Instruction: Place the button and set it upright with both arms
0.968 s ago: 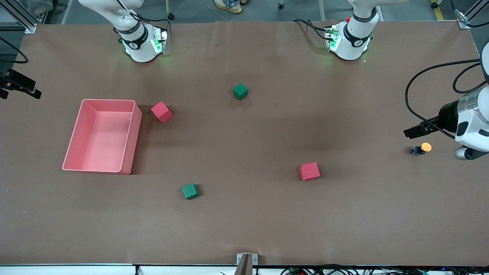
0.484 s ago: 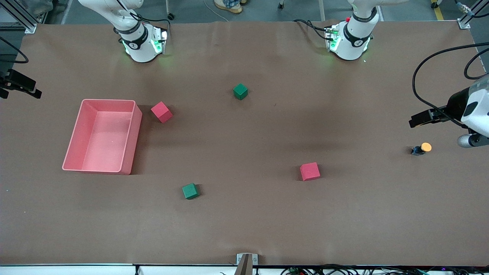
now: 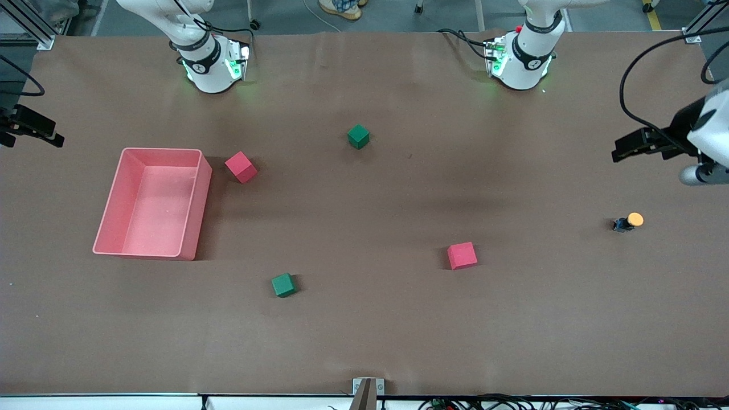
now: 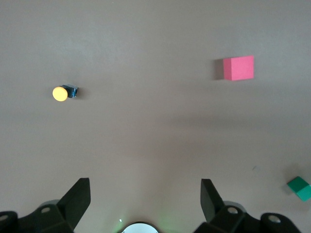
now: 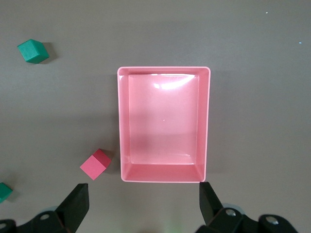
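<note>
The button (image 3: 628,221), a round orange cap on a small black-and-blue body, rests alone on the brown table near the left arm's end. It seems to stand cap up: the cap shows as a full disc. Nothing touches it. The left wrist view shows the button (image 4: 63,92) well clear of my left gripper (image 4: 145,198), which is open and empty, high over the table. The left arm's hand (image 3: 678,142) hangs at that table end. High over the pink bin (image 5: 164,127), my right gripper (image 5: 144,200) is open and empty.
The pink bin (image 3: 151,202) sits toward the right arm's end, a red cube (image 3: 241,167) beside it. A green cube (image 3: 358,136) lies mid-table, farther from the front camera. Another red cube (image 3: 462,255) and green cube (image 3: 283,285) lie nearer.
The left arm's hand has drawn away from the button, toward the arms' bases. The button has stayed put. The right arm has barely moved.
</note>
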Action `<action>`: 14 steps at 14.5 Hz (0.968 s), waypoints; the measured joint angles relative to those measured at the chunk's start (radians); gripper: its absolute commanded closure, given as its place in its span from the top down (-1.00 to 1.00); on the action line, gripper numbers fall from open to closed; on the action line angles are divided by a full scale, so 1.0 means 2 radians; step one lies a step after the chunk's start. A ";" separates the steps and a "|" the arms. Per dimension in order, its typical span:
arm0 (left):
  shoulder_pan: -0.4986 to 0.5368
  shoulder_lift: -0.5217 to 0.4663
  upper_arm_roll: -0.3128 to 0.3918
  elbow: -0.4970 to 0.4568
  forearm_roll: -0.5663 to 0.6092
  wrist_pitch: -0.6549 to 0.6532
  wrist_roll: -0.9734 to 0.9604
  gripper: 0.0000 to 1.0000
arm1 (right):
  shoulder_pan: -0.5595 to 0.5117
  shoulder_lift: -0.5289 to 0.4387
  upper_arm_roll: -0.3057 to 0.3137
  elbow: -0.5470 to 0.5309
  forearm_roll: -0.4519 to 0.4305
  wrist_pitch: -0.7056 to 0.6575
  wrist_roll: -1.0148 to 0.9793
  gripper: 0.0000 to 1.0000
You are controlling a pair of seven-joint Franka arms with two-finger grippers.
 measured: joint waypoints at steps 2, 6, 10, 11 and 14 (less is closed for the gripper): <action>-0.002 -0.037 -0.006 -0.046 0.000 0.020 0.000 1.00 | 0.000 0.000 0.000 0.000 0.000 0.001 0.000 1.00; -0.004 -0.073 -0.007 -0.098 0.000 0.041 0.000 1.00 | 0.000 -0.001 0.000 0.000 0.000 0.002 0.000 1.00; -0.004 -0.075 -0.007 -0.101 0.000 0.046 0.014 1.00 | 0.000 -0.003 -0.001 0.000 0.000 0.002 0.000 1.00; -0.004 -0.076 -0.007 -0.101 0.000 0.049 0.018 1.00 | 0.000 -0.003 -0.001 0.000 0.000 0.002 0.000 1.00; -0.004 -0.081 -0.009 -0.101 0.001 0.056 0.020 1.00 | -0.001 -0.004 -0.002 0.002 0.000 0.002 0.000 1.00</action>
